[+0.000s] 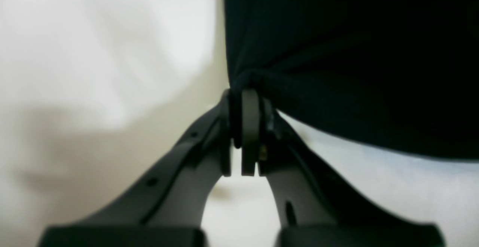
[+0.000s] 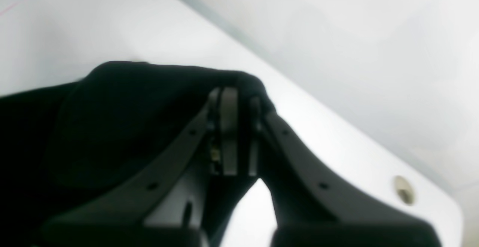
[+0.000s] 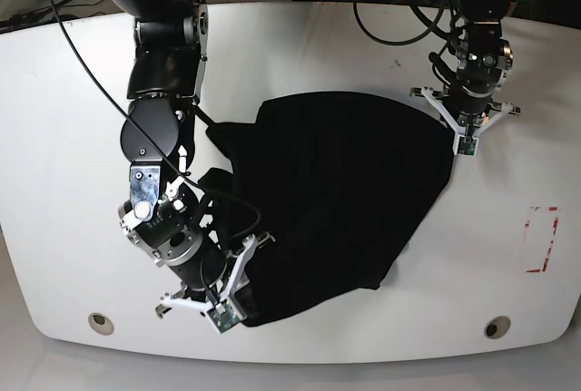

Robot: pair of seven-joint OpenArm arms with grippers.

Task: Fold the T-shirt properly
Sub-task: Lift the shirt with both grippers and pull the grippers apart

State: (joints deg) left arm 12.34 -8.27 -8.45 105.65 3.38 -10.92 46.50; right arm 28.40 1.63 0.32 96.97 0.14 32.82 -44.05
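Observation:
The black T-shirt (image 3: 345, 191) lies bunched and partly folded across the middle of the white table (image 3: 73, 137). My left gripper (image 3: 462, 142), on the base view's right, is shut on the shirt's far right corner. In the left wrist view the gripper (image 1: 249, 97) pinches a gathered edge of the black cloth (image 1: 336, 52), which hangs to the right. My right gripper (image 3: 227, 316), at the near left, is shut on the shirt's front edge. In the right wrist view the gripper (image 2: 235, 97) holds a raised fold of the cloth (image 2: 123, 101). The neck mark is hidden.
A red tape rectangle (image 3: 542, 239) marks the table at the right. Round holes sit near the front edge, one at the left (image 3: 101, 322) and one at the right (image 3: 496, 327); one shows in the right wrist view (image 2: 404, 190). Black cables (image 3: 390, 19) lie at the back.

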